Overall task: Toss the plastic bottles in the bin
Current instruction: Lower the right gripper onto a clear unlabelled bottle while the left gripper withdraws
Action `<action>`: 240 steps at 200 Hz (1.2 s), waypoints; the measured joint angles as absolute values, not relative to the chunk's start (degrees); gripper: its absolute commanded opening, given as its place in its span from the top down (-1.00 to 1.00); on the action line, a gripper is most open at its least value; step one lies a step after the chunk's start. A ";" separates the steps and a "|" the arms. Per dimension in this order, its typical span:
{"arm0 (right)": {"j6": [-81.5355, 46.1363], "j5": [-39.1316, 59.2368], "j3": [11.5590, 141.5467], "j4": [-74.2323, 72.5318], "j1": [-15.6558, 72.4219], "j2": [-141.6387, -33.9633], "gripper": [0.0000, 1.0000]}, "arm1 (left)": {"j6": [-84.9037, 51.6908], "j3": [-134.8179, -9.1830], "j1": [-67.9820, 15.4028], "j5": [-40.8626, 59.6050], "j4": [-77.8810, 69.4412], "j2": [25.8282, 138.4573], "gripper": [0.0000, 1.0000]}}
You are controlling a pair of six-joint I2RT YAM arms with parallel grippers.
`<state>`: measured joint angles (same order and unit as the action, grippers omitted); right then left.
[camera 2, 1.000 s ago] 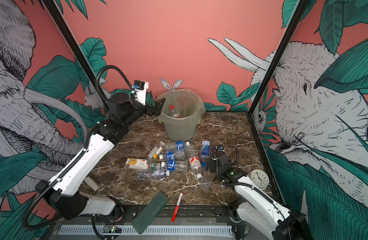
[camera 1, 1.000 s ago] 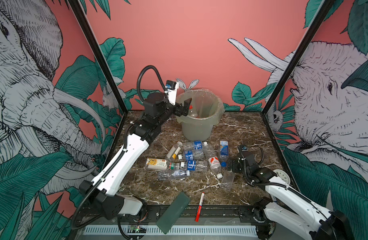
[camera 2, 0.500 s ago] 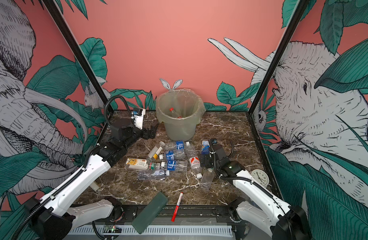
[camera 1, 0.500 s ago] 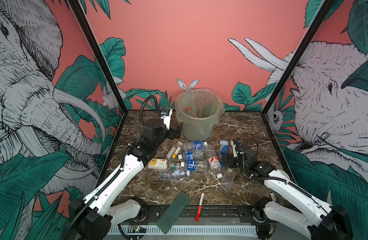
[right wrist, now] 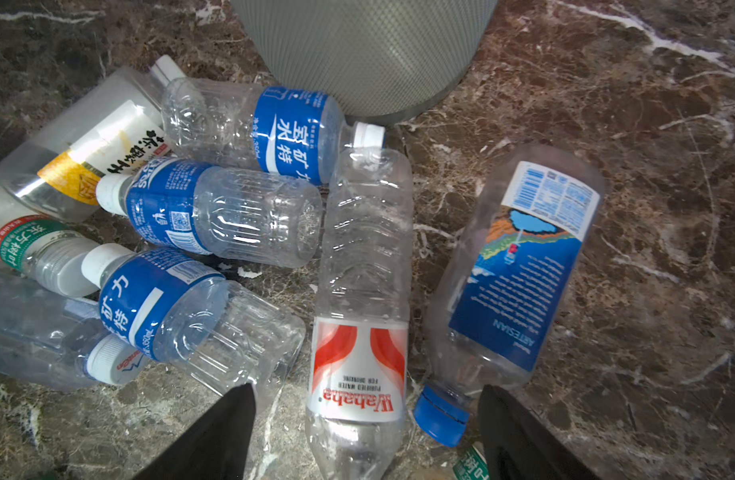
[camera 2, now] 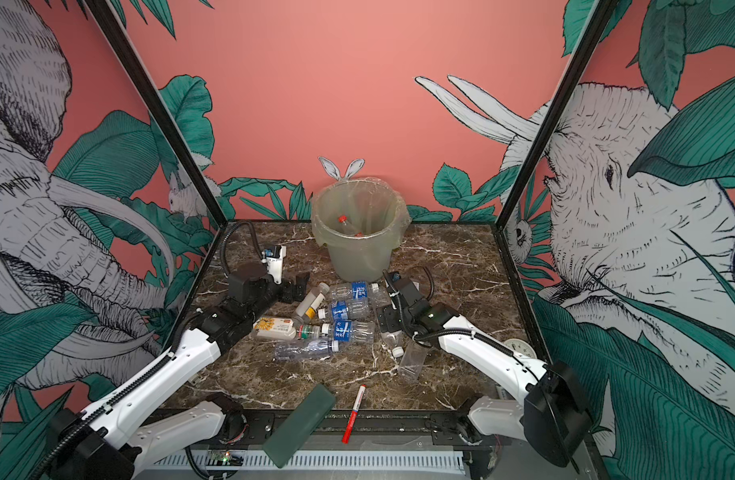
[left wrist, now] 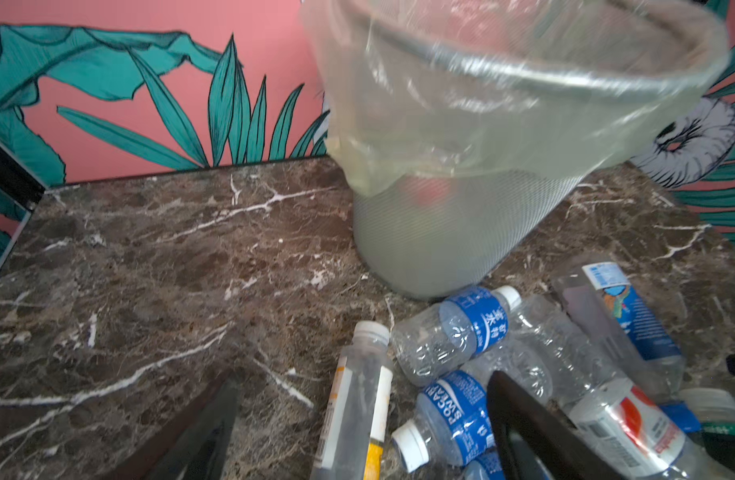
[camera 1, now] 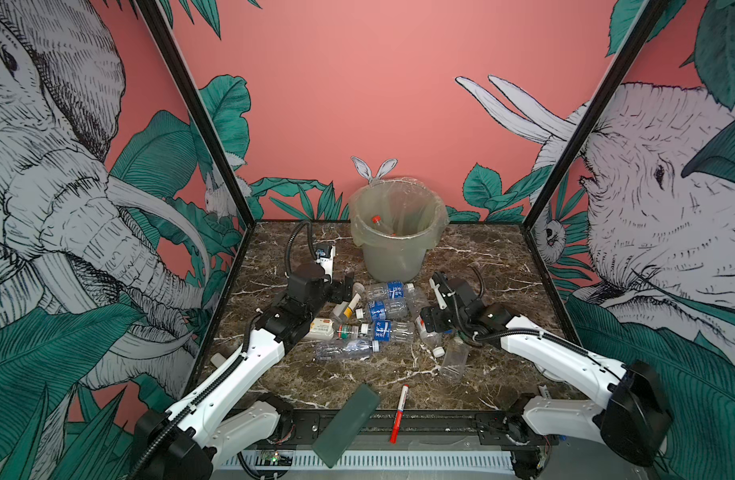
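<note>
Left claw [camera 1: 346, 286] now lowered but still well above the table.

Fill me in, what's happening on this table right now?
Two robot arms are clearing plastic bottles into the bin. At least one red-capped bottle already lies inside, while roughly ten are still heaped on the table in front of it. The left gripper is open, lined up on a yellow-labelled bottle. The right gripper is open astride a red-labelled bottle. Neither holds anything yet.
</note>
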<state>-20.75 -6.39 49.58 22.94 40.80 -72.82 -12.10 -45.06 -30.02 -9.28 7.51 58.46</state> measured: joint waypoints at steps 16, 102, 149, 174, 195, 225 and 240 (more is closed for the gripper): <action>-20.75 -5.98 50.54 22.96 40.88 -75.11 -0.71 | -13.08 -42.76 -29.63 -9.23 7.38 58.22 -0.87; -20.73 -5.08 55.64 21.58 40.88 -86.30 -0.63 | -15.00 -35.57 -28.03 -8.10 8.73 51.09 -0.88; -20.47 -5.28 56.95 21.61 40.29 -88.90 -0.61 | -15.03 -33.36 -27.68 -7.42 10.09 50.09 -0.87; -20.25 -5.26 56.95 21.63 39.57 -89.47 -0.61 | -15.05 -32.40 -27.49 -6.94 10.35 49.63 -0.87; -20.12 -4.93 56.95 21.63 39.22 -90.26 -0.61 | -15.07 -31.66 -27.42 -6.61 10.39 49.41 -0.87; -20.03 -3.70 57.04 21.41 39.20 -92.07 -0.63 | -15.29 -30.89 -27.24 -6.39 10.39 49.41 -0.87; -19.94 -3.38 57.04 21.47 39.20 -93.12 -0.62 | -15.42 -30.70 -27.20 -6.39 10.39 49.41 -0.87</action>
<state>-19.94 -3.38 57.04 21.47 39.20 -93.12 -15.42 -30.70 -27.20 -6.39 10.39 49.41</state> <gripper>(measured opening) 0.812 0.937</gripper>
